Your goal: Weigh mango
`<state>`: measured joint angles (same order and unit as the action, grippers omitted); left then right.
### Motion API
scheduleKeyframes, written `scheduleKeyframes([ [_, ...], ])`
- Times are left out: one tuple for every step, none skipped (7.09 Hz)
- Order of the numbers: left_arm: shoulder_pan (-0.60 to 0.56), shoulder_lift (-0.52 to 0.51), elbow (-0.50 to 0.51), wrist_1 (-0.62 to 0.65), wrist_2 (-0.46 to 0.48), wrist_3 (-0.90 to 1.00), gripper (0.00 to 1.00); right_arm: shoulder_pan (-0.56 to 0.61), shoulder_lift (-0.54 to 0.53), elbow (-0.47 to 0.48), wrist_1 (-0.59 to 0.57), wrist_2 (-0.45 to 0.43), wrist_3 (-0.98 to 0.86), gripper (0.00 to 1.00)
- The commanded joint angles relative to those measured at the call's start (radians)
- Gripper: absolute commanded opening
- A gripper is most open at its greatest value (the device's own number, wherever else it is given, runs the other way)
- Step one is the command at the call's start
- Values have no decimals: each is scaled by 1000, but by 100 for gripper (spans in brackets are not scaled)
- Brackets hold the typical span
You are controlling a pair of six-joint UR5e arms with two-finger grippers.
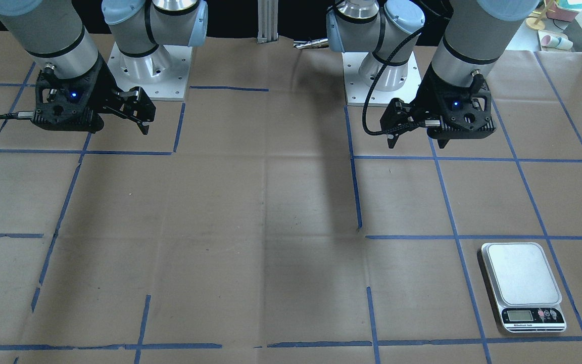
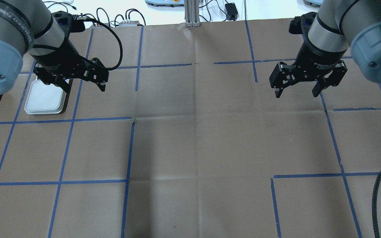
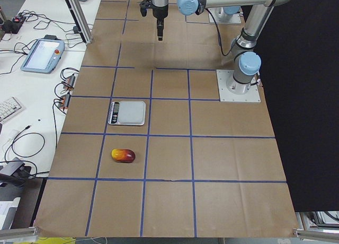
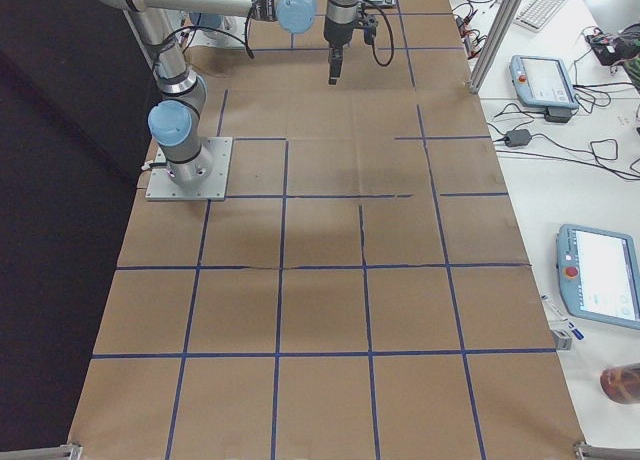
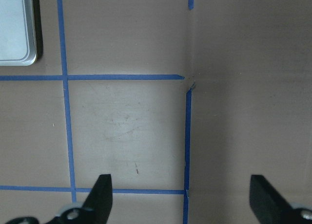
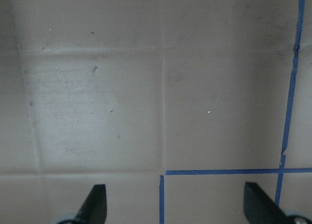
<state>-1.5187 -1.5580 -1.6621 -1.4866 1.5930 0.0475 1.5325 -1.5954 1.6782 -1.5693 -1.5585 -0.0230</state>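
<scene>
Brown paper with a blue tape grid covers the table (image 2: 197,148), and both arms hover above it. Left gripper (image 2: 84,88): jaws spread wide, nothing between them, only bare paper and tape lines in its wrist view, with a corner of the scale (image 3: 127,112) at the upper left. Right gripper (image 2: 296,95): jaws wide apart too, empty, well across the table. And the mango (image 3: 123,155)? It lies on the paper towards the table's left end, one grid cell past the scale and apart from it, its yellow end turned to the operators' side. That puts it outside the left jaws, beyond the scale from them, and far from the right pair.
</scene>
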Motion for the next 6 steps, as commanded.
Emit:
scheduleKeyframes([
  [47, -5, -10, 11, 7, 40, 100, 0, 0, 0, 0, 0, 0, 100],
  [162, -29, -10, 14, 2, 218, 100, 0, 0, 0, 0, 0, 0, 100],
  [283, -62, -14, 38, -1, 291, 100, 0, 0, 0, 0, 0, 0, 100],
  [369, -120, -4, 69, 2, 326, 100, 0, 0, 0, 0, 0, 0, 100],
  [435, -182, 17, 133, 2, 462, 100, 0, 0, 0, 0, 0, 0, 100],
  [492, -250, 18, 333, 7, 594, 100, 0, 0, 0, 0, 0, 0, 100],
])
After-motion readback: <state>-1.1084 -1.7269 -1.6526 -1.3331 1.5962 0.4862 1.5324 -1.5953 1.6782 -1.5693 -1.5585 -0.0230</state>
